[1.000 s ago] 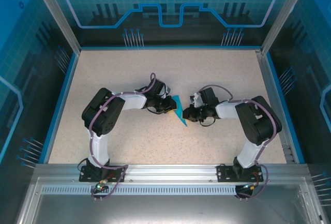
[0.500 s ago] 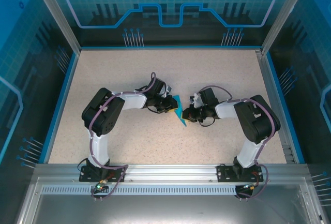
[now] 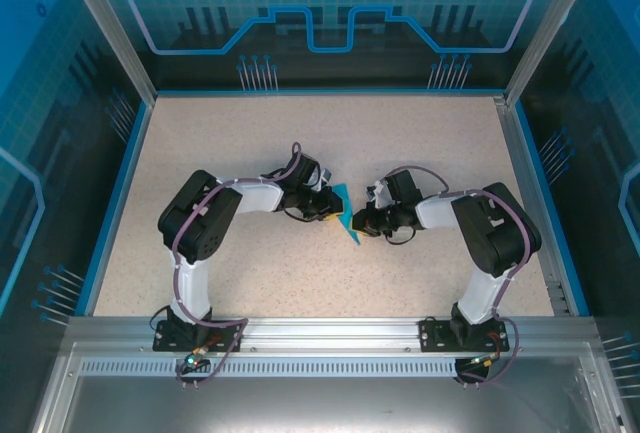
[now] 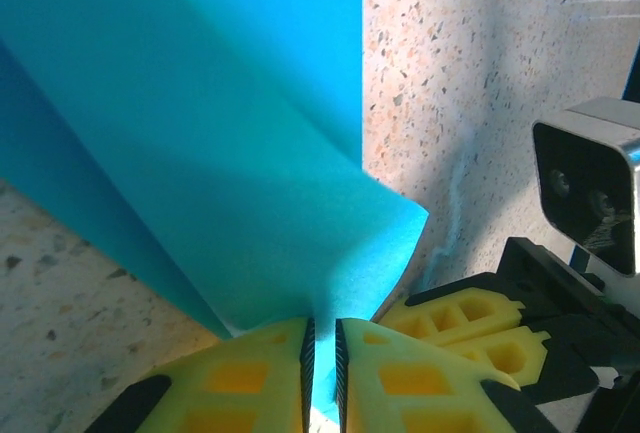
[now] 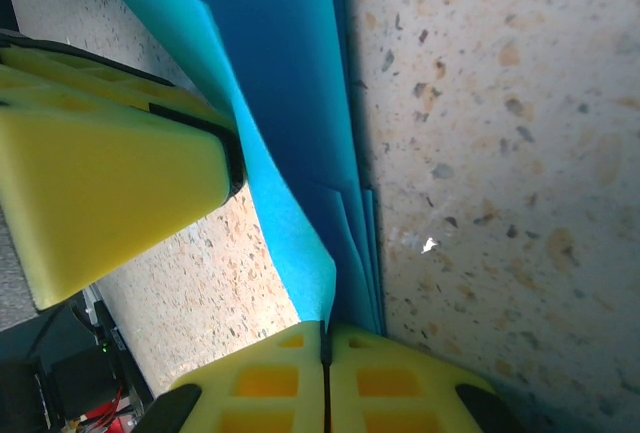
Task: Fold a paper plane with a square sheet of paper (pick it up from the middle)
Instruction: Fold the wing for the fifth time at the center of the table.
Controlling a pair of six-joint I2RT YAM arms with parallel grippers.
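From above: the left tool (image 3: 327,207) and right tool (image 3: 359,221) meet tip to tip mid-counter (image 3: 250,143), with the cyan paper plane (image 3: 344,215) caught between them.

Left wrist: the left tool (image 4: 322,345) is clamped on the paper plane's (image 4: 200,133) edge (only a sliver of gap, paper in it). Folded layers fan out ahead of it, and the right tool's fingers (image 4: 460,318) sit just beside.

Right wrist: the right tool (image 5: 325,338) is pinched tight on the paper's corner. Creased layers (image 5: 285,73) rise ahead of it, and a left tool finger (image 5: 110,163) is against the sheet.
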